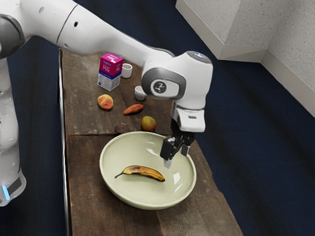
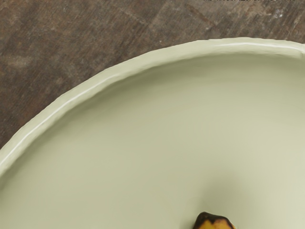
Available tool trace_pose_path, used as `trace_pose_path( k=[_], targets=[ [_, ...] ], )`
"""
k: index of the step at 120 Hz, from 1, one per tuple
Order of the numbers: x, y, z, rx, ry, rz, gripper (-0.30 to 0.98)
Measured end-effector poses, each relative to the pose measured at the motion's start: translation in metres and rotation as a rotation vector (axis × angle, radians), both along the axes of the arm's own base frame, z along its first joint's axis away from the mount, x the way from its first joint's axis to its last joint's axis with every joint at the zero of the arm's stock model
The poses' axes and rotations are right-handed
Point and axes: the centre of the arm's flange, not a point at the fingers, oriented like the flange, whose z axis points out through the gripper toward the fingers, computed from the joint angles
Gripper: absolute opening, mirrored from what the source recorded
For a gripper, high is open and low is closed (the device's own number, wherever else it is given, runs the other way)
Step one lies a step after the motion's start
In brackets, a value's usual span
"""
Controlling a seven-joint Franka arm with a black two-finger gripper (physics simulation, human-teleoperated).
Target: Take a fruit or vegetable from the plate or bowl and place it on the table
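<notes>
A: Specimen?
B: 1 banana (image 1: 142,171), yellow with dark patches, lying inside the pale green bowl (image 1: 109,179), its stem toward the exterior view's left.
A: Position relative to the gripper (image 1: 176,157)?
B: Gripper is over the bowl, toward the exterior view's right; the banana's blunt end is the end nearer it. Wrist view: dark tip of the banana by the lower edge, pale bowl wall beyond.
A: State of the fingers?
B: Spread, 2 tips apart, pointing down. Height above the bowl floor: cannot tell.
A: Surroundings?
B: Bowl sits on the wooden table (image 1: 83,196). Near its rim, 1 mango (image 1: 148,123) and 1 dark brown item (image 1: 123,129), identity unclear. Farther out, 1 orange root (image 1: 133,109) and 1 red-yellow fruit (image 1: 105,102).
A: Other containers?
B: 1 milk carton (image 1: 110,72), upright; 1 white cup (image 1: 126,71) just beside it, 1 more white cup (image 1: 140,93) near the orange root
</notes>
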Motion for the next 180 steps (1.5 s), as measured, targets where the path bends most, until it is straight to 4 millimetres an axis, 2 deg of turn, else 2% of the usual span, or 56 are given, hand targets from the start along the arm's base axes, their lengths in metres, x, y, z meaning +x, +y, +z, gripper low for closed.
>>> trace_pose_path(
  k=[14, 22, 39, 49, 63, 88, 154, 162, 180],
  targets=[
    [-0.011, -0.020, -0.005, 0.001, 0.005, -0.039, 0.68],
    [-0.021, -0.024, -0.009, 0.014, 0.025, -0.045, 0.68],
    [-0.043, -0.014, -0.027, 0.053, 0.078, -0.003, 0.68],
    [-0.059, -0.011, -0.026, 0.064, 0.090, 0.031, 0.68],
    [-0.068, -0.007, -0.030, 0.065, 0.125, 0.081, 0.68],
    [-0.074, -0.003, -0.041, 0.060, 0.178, 0.155, 0.68],
    [-0.065, 0.005, -0.062, 0.055, 0.177, 0.263, 0.68],
    [-0.064, 0.005, -0.062, 0.061, 0.172, 0.270, 0.60],
    [-0.064, 0.006, -0.061, 0.095, 0.157, 0.290, 0.31]
  ],
)
